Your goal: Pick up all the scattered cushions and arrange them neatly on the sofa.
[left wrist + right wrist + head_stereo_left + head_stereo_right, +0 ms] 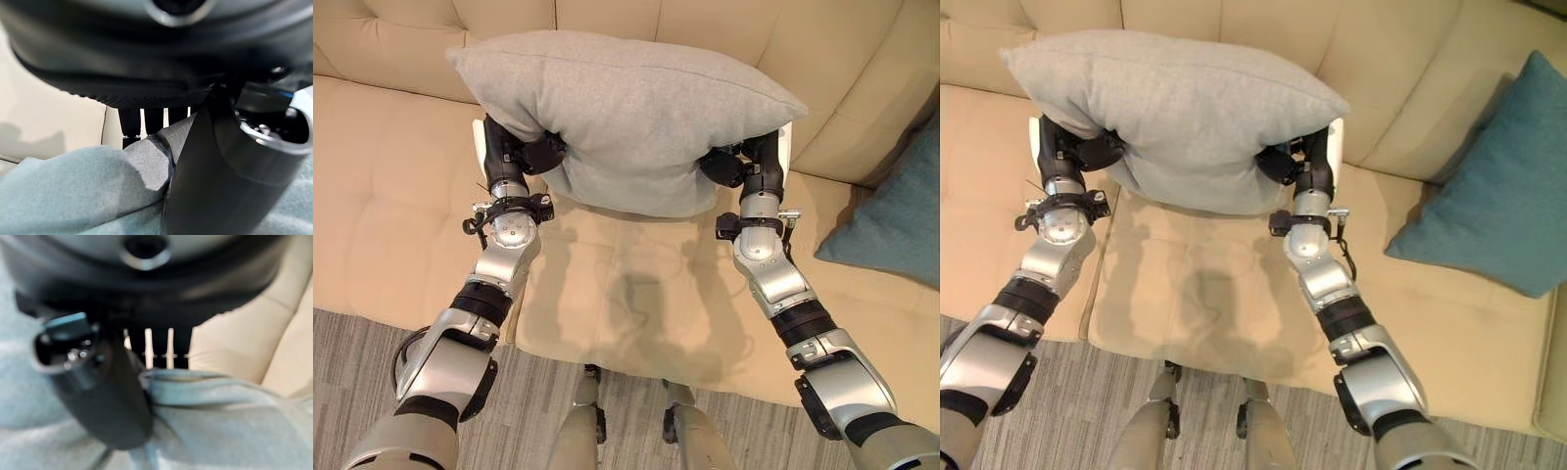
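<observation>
Grey cushion point(626, 117) is standing on the sofa point(401, 196) seat, held betw. both arms, long axis running left-right across the robot's front. Left robot hand point(533, 152) pinches the lower left edge, thumb on one face of the cloth w/ fingers on the far side, per left wrist view. Right robot hand point(1285, 162) does the same on the lower right edge, per right wrist view. Both are about level, so neither is nearer; the cushion sits square ahead and slightly above the hands.

Backrest lies straight beyond the cushion, seat below it. Teal cushion point(1498, 206) leans at the sofa's right end, well apart. Judgement: next move prob. needs both hands opening together to let go, keeping that long axis parallel to the backrest.
</observation>
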Motion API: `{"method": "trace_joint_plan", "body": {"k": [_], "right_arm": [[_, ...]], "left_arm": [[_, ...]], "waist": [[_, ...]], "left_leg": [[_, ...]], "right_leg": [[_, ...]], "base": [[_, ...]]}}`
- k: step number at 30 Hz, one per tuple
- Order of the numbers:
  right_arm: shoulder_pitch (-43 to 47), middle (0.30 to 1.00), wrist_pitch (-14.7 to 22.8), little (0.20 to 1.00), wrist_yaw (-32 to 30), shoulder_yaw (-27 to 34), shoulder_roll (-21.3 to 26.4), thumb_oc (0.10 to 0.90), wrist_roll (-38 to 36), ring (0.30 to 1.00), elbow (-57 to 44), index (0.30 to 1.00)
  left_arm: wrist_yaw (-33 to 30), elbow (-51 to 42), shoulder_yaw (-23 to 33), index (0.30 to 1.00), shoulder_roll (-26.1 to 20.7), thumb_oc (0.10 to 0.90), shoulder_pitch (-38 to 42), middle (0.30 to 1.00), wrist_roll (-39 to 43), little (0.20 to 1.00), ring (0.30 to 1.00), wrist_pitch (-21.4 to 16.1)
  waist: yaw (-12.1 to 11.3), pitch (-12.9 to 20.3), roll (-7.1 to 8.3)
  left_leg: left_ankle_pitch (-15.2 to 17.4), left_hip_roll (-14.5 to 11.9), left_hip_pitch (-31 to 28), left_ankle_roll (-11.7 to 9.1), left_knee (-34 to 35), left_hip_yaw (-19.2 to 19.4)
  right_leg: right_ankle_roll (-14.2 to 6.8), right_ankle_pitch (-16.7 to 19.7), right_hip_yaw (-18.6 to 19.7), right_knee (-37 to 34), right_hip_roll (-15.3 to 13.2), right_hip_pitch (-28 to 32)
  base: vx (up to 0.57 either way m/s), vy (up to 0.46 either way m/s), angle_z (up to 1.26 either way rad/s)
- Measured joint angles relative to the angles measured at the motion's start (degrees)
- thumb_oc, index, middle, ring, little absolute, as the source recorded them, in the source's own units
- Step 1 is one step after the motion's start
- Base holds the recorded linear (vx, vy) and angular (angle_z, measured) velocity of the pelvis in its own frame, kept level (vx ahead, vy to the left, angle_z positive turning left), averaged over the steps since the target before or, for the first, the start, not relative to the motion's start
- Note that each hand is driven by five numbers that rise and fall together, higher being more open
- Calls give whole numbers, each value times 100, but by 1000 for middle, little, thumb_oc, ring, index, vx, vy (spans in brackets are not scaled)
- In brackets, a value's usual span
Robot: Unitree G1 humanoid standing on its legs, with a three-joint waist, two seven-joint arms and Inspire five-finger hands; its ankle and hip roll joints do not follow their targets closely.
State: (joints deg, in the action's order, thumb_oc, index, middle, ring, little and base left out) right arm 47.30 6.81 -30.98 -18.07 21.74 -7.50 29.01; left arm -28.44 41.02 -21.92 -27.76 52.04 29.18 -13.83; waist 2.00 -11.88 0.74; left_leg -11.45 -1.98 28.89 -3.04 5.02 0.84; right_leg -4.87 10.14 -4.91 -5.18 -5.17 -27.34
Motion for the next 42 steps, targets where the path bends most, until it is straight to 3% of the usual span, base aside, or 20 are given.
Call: {"method": "trace_joint_plan", "body": {"k": [1, 2, 4, 10, 21, 29, 33, 37, 42], "right_arm": [[12, 476, 0, 476, -15, 0, 6, 518, 9, 476, 0, 476], [30, 519, 0, 519, -81, -21, 12, 546, 103, 519, 16, 519], [113, 900, -2, 900, -231, -67, 10, 800, 367, 900, 110, 900], [354, 900, -238, 900, -725, -107, 60, 800, 1059, 900, 275, 900], [302, 900, -374, 900, -823, 552, 168, 800, 923, 900, 450, 900], [-165, 900, -481, 900, -814, 1054, 242, 800, 852, 900, 398, 900], [-1481, 900, -464, 900, -609, 1509, 163, 800, 857, 900, -347, 900], [-2946, 900, -466, 900, -87, 1723, 13, 800, 854, 900, -802, 900], [-4128, 900, -308, 900, 624, 2225, -15, 800, 908, 900, -873, 900]], "left_arm": [[0, 58, 3, 900, 2, 800, 4, 900, 0, 900, 900, -47], [-2, 140, 13, 900, 18, 800, 25, 900, -2, 900, 900, -100], [-124, 199, 20, 900, 25, 800, 57, 900, -2, 900, 900, -103], [-364, 168, 143, 900, 114, 800, 64, 900, -78, 900, 900, -103], [168, 134, 315, 900, -15, 800, 1, 900, 101, 900, 900, -104], [289, 62, 983, 900, -157, 800, -597, 900, 249, 900, 900, -100], [293, -1100, 1750, 900, -4, 800, -1959, 900, 219, 900, 900, -99], [376, -1915, 1974, 900, 407, 800, -3604, 900, 15, 900, 900, -96], [924, -2278, 2043, 900, 700, 800, -4889, 900, -719, 900, 900, -19]], "waist": [[2, 0, 0], [3, 0, 0], [6, 0, 0], [2, 0, 0], [-102, -25, -44], [-96, -26, -46], [-104, -26, -46], [-124, -27, -53], [-120, -19, -70]], "left_leg": [[0, 0, 18, 0, 0, 1], [0, 0, 37, 0, 0, 2], [1, 0, 79, -1, 1, 1], [-5, 3, 147, -9, 1, -10], [-15, 2, 4, -20, -1, -8], [-14, -7, -185, -21, 0, 13], [-6, -2, -234, -28, 2, 16], [136, -4, -645, -106, 4, 3], [261, -5, -1174, -119, 8, -100]], "right_leg": [[0, 0, 6, 0, 2, -21], [-2, -1, 7, 0, 9, -41], [-4, -4, 7, 0, 18, -82], [2, 3, 4, -1, 20, -145], [4, 3, -18, 0, -10, -5], [-10, -10, -9, -1, -4, 167], [-67, -58, -11, -1, 1, 221], [-110, -144, -16, -3, -1, 627], [-138, -289, -150, -5, -21, 1215]], "base": [[0, 0, 0], [0, 0, 0], [0, 0, 0], [0, 0, 0], [9, -3, 0], [10, -5, -1], [56, -13, 1], [56, -6, -1], [51, -6, 11]]}}
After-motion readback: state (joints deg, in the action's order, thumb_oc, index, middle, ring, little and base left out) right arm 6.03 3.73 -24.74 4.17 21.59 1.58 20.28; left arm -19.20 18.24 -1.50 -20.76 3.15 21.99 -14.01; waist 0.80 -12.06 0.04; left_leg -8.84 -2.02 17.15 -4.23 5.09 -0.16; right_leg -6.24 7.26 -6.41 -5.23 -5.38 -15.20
